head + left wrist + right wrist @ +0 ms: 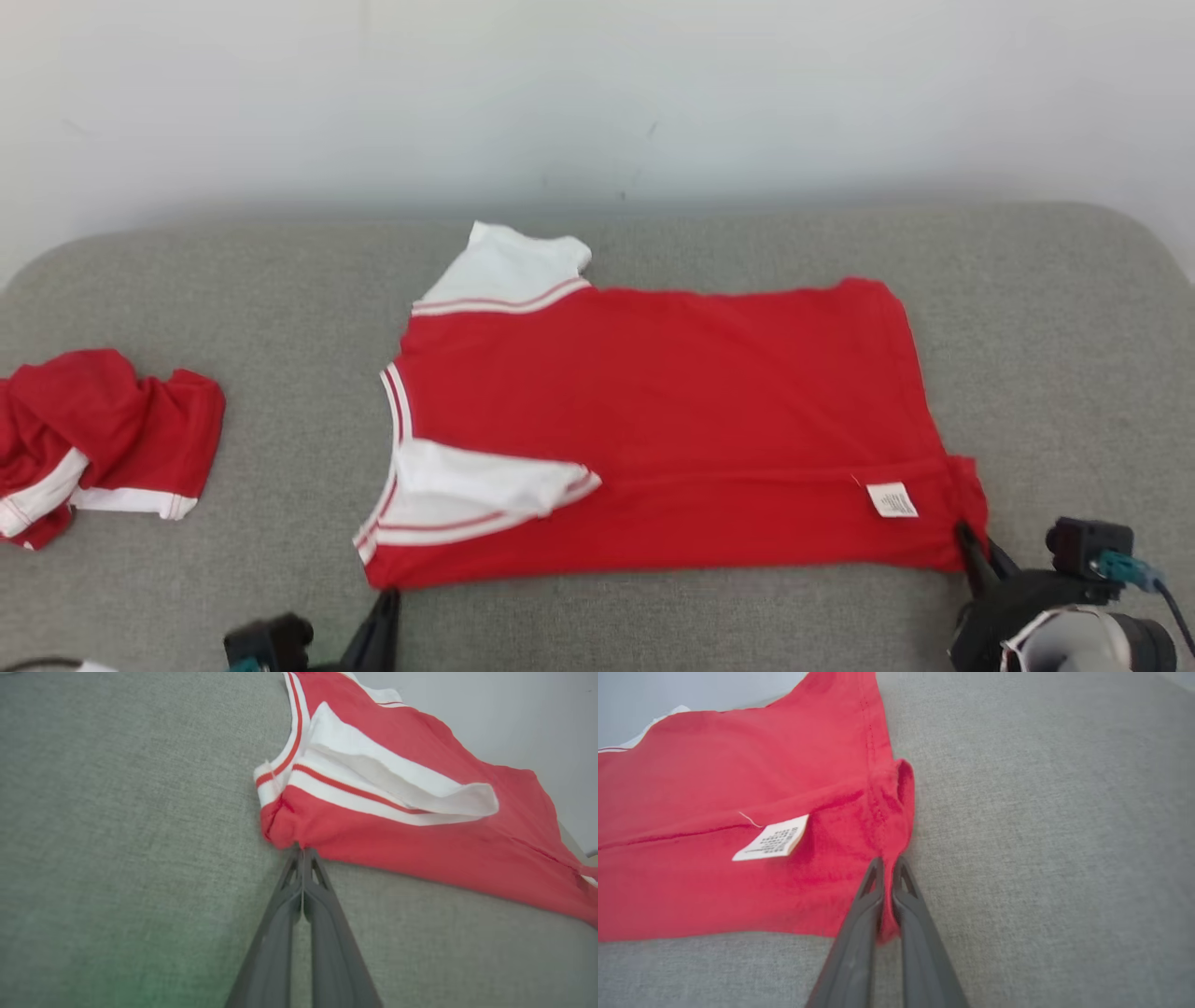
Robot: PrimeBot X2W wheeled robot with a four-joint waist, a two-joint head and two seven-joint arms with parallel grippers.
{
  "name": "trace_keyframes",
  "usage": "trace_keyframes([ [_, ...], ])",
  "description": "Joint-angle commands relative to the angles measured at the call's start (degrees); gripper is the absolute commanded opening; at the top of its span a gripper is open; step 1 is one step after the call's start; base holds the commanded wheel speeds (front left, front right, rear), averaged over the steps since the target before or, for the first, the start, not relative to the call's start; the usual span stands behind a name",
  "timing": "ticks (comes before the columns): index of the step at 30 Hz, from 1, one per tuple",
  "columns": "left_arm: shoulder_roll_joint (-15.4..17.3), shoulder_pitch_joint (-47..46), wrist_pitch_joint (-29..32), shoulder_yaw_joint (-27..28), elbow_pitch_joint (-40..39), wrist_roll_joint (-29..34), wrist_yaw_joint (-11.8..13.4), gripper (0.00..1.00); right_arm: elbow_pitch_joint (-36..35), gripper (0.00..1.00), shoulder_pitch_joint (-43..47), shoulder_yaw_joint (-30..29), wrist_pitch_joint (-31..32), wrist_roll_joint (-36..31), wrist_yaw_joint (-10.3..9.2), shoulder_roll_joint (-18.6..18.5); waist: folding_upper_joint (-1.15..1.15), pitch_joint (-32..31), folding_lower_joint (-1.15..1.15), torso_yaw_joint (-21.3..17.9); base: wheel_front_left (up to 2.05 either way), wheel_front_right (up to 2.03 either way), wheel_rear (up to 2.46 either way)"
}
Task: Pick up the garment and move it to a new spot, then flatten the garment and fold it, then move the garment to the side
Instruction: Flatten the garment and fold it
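Two red garments lie on a grey worktop covered in a coarse woven fabric with rounded far corners, set against a plain pale wall. The garment being worked on is a soft red knit top, spread nearly flat in the middle of the worktop, roughly rectangular, with its neckline toward the robot's left and its hem toward the right. It has two short white sleeves edged in red-and-white stripes: the far sleeve sticks out past the top edge, and the near sleeve is folded over onto the red body. One small white care label (its printing is too small to read) lies face up near the hem. The second garment, red with white striped trim, sits crumpled in a heap well apart at the left edge. Two end effectors, each with two long dark tapering fingers, meet the near edge of the spread garment. The left end effector is clenched at the near shoulder corner, its fingers pressed together where the cloth puckers. The right end effector is grasping the near hem corner, a fold of red cloth pinched between its fingers.
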Motion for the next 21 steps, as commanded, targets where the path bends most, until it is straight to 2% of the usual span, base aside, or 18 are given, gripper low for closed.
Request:
trace_keyframes([
  [1, 0.4, 2.1, -0.3, -0.1, -0.8, 0.1, 0.0, 0.0, -0.4, 0.0, 1.9, -0.6, -0.3, 0.5, 0.04, -1.2, 0.0, -3.1, 0.0, 0.3, 0.0, 0.0, 0.0],
  [7, 1.1, 10.3, 2.1, -0.9, -8.3, -1.6, 2.1, 0.0, -5.6, 0.0, 9.3, -3.8, 2.4, 1.1, -0.02, -3.0, 0.0, -4.3, 0.0, 0.6, 0.0, 0.0, 0.0],
  [11, 1.8, 14.3, 2.7, -0.4, -12.8, -2.3, 4.4, 0.0, -10.2, 0.0, 14.0, -6.3, 5.7, 2.8, -0.02, -1.5, 0.0, -3.9, 0.0, 0.3, 0.0, 0.0, 0.0],
  [17, 2.9, 15.9, 2.9, -1.2, -14.5, -0.3, 7.1, 0.0, -13.6, 0.0, 17.4, -8.8, 8.8, 1.4, -0.02, 0.1, 0.0, -3.7, 0.0, 0.1, 0.0, 0.0, 0.0],
  [18, 3.0, 15.7, 2.8, -1.4, -14.5, 0.1, 7.6, 0.11, -14.1, 0.05, 17.7, -9.4, 9.4, 1.5, -0.02, 0.8, 0.0, -3.8, 0.0, 0.1, 0.0, 0.0, 0.0],
  [19, 3.0, 15.7, 2.6, -1.6, -14.5, 0.4, 7.9, 0.7, -14.6, 0.5, 17.9, -9.9, 9.9, 1.6, -0.02, 1.4, 0.0, -3.8, 0.0, 0.1, 0.0, 0.0, 0.0],
  [20, 3.0, 15.6, 2.4, -1.7, -14.6, 0.9, 8.3, 1.0, -15.3, 1.0, 18.1, -10.4, 10.2, 1.7, -0.02, 1.8, 0.0, -3.9, 0.0, 0.1, 0.0, 0.0, 0.0],
  [21, 3.1, 15.5, 2.3, -1.8, -14.7, 1.3, 8.4, 1.0, -16.0, 1.0, 18.4, -11.1, 9.9, 1.2, -0.02, 1.9, 0.0, -4.0, 0.0, 0.1, 0.0, 0.0, 0.0],
])
